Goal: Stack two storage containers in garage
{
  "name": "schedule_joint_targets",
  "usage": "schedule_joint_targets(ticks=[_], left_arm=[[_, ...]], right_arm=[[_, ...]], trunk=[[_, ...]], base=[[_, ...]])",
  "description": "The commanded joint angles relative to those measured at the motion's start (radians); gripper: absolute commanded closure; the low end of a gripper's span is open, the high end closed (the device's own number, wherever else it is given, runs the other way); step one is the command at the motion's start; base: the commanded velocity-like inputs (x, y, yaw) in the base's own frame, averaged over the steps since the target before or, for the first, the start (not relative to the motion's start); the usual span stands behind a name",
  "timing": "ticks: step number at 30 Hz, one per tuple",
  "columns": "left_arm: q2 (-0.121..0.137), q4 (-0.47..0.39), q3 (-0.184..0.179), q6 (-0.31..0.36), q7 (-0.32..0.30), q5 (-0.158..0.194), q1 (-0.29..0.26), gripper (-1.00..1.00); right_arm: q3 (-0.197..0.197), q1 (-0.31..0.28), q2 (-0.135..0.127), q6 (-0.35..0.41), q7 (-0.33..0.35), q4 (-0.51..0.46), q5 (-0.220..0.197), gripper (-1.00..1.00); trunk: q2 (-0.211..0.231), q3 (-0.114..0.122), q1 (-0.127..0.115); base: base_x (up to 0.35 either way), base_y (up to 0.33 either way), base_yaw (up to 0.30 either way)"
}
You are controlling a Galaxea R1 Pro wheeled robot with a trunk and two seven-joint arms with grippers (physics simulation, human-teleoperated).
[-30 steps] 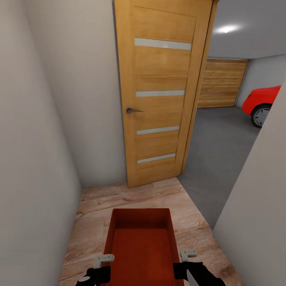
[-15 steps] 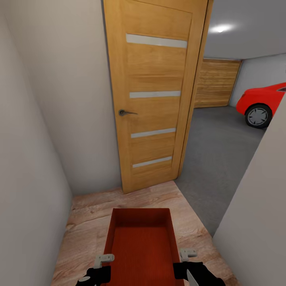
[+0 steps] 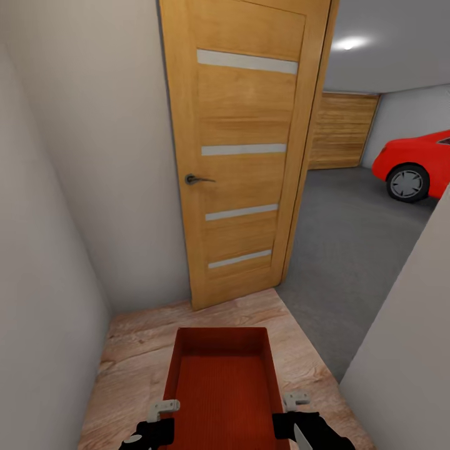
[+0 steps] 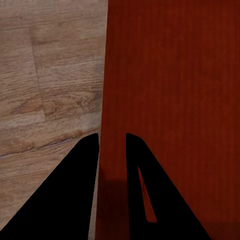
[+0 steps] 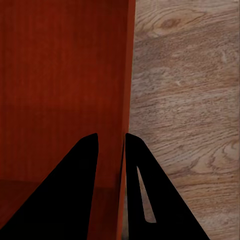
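While carried low before the robot over a light wood plank floor (image 3: 137, 337), the orange-red ribbed rectangular plastic bin (image 3: 222, 387) looks stiff and light. Left gripper (image 4: 112, 142) and right gripper (image 5: 111, 141) jaws each pinch a side wall, a sound hold.

An orange-red storage container (image 3: 222, 387) with a finely ribbed bottom sits between the black left gripper (image 3: 149, 431) and black right gripper (image 3: 299, 426). Light wood plank floor (image 3: 140, 337) with brown grain lies under them. Ahead stands a honey-wood door (image 3: 247, 150) with pale horizontal strips, then dark grey garage floor (image 3: 350, 237) and a red car (image 3: 415, 159).
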Motion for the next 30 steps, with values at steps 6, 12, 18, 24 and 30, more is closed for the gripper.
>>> schedule_joint_targets(ticks=[6,12,18,24,30], left_arm=[[0.002,0.005,-0.004,0.002,-0.021,-0.004,-0.001,1.00],[0.002,0.005,-0.004,0.002,-0.021,-0.004,-0.001,1.00],[0.002,0.006,-0.004,0.003,-0.021,-0.005,-0.001,1.00],[0.002,0.006,-0.004,0.002,-0.021,-0.006,-0.001,1.00],[0.002,0.005,-0.004,0.002,-0.021,-0.006,-0.001,1.00]], right_arm=[[0.035,0.000,-0.033,0.011,0.013,-0.005,-0.014,1.00],[0.034,0.000,-0.033,0.008,0.012,-0.005,-0.014,1.00],[0.034,0.000,-0.033,0.007,0.012,-0.005,-0.014,1.00],[0.035,0.000,-0.033,0.009,0.013,-0.005,-0.014,1.00],[0.035,0.000,-0.033,0.010,0.013,-0.005,-0.014,1.00]], trunk=[[0.000,0.002,0.000],[0.000,0.002,0.000],[0.000,0.002,0.000],[0.000,0.002,0.000],[0.000,0.002,0.000]], base=[[0.176,0.010,-0.151],[0.158,0.005,-0.042],[0.235,0.092,-0.004],[0.274,0.124,-0.083],[0.261,0.042,-0.183]])
